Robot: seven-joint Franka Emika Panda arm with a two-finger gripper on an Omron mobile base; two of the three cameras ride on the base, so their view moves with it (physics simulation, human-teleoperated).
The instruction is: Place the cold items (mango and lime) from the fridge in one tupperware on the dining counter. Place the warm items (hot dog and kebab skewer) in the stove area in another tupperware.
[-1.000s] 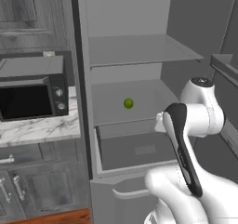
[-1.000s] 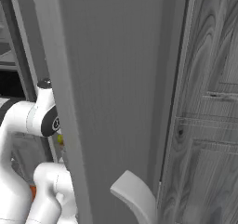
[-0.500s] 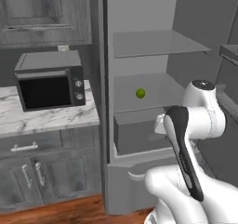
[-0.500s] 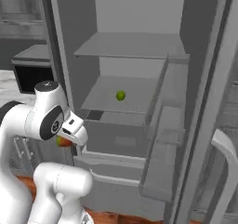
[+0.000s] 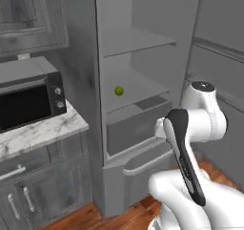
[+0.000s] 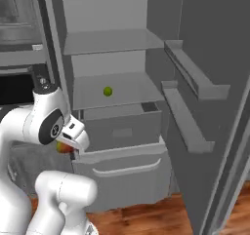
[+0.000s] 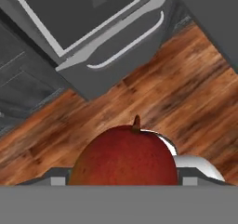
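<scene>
One fruit is out, one is left: I have the mango (image 7: pixel 123 157) clamped in the gripper (image 6: pixel 68 146), jaws spread wide around it and carried low in front of the fridge (image 5: pixel 143 57). The lime (image 6: pixel 107 90) sits alone on the middle shelf (image 6: pixel 122 90), well apart from the arm.

Risks, as I judge them:
- Mango is round and smooth-skinned. Only its red top and stub stem show from the hand camera, and I can't see the finger contact. A fast swing or base turn could roll it out, and there is only floor (image 7: pixel 186 93) under it.
- The fridge door (image 6: pixel 215 83) stands open on the right with shelf rails jutting inward. The elbow or base could clip it while backing away.
- The drawer (image 6: pixel 122 127) looks pulled slightly forward, with a curved handle bar (image 6: pixel 127 169) below it. Both are close to the hand, so a low retract could snag.
- Lime is a small ball on a flat slick shelf. A knock to the fridge might send it rolling.

Materials: fridge is matte grey with flat pale shelves; floor is reddish wood plank; the counter (image 5: pixel 38 133) is white veined marble under a boxy black microwave (image 5: pixel 28 102); cabinets are grey wood grain.
</scene>
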